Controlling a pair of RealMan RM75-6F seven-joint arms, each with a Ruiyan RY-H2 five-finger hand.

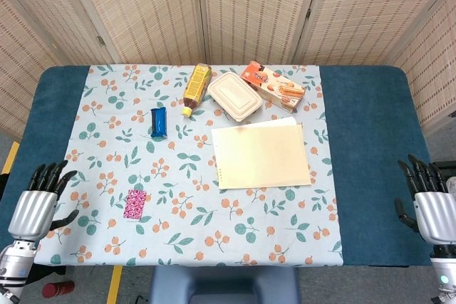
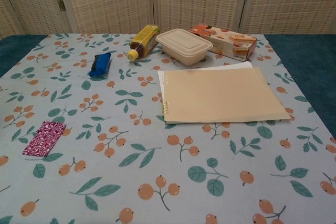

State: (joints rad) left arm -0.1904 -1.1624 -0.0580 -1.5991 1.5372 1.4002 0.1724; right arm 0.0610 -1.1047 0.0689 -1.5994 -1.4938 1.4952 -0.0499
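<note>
At the table's near edge, the robot's left hand [image 1: 33, 211] hovers with fingers spread and empty, just short of the small pink patterned packet [image 1: 135, 203] lying flat on the floral tablecloth [image 1: 178, 176], the item closest to it. The right hand [image 1: 431, 210] waits likewise open and empty over the bare blue tabletop [image 1: 370, 161], well apart from everything. Mid-table rests a closed tan spiral notebook [image 1: 261, 155]; left of it lies a blue wrapped bar [image 1: 158, 122]. Farthest back sit a yellow bottle on its side [image 1: 197, 85], a beige lidded food container [image 1: 234, 95] and an orange biscuit box [image 1: 274, 85].
</note>
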